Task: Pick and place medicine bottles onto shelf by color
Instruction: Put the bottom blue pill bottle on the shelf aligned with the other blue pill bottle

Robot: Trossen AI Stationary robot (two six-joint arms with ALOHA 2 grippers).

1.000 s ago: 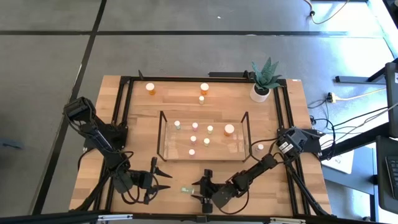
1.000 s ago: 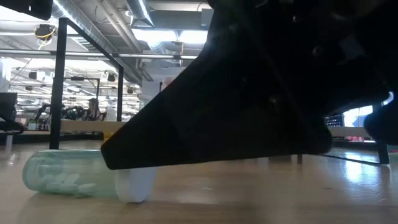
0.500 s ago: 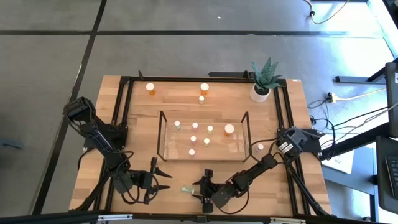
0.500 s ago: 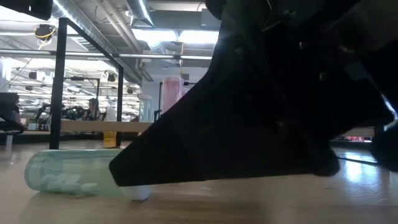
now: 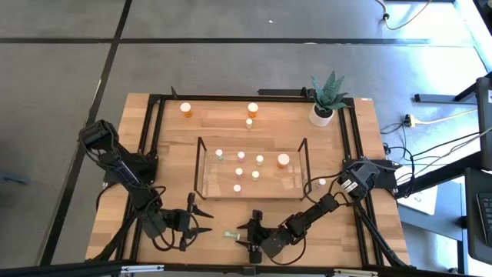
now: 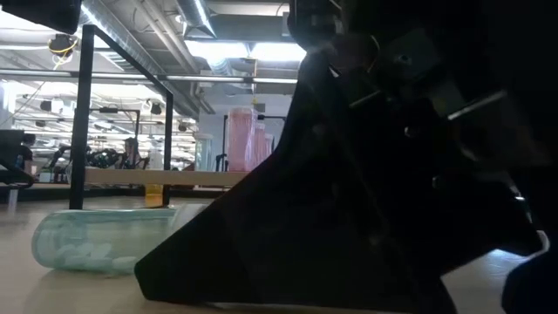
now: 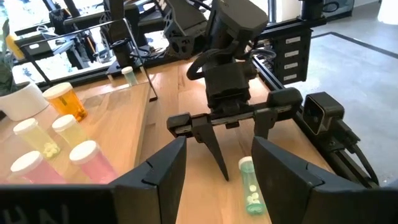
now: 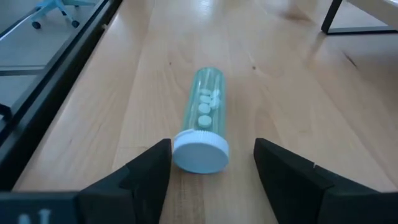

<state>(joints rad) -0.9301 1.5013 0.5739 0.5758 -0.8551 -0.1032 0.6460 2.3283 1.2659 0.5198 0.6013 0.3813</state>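
A greenish medicine bottle with a white cap lies on its side on the wooden table near the near edge. My right gripper is open, low over the table, with one finger on each side of the bottle's cap end, and touches nothing. In the low view a dark finger hides the cap. My left gripper waits open and holds nothing, just left of the bottle. The shelf, a clear rack, stands mid-table and carries several small bottles.
Two orange bottles and a small one stand behind the shelf. An orange bottle stands at its right end. A potted plant is at the far right corner. Black frame rails run along the table's sides.
My right gripper has sunk toward the table at the green bottle. In the low view its finger has dropped and now covers the white cap, which showed a second ago. The bottle has stayed where it lay.
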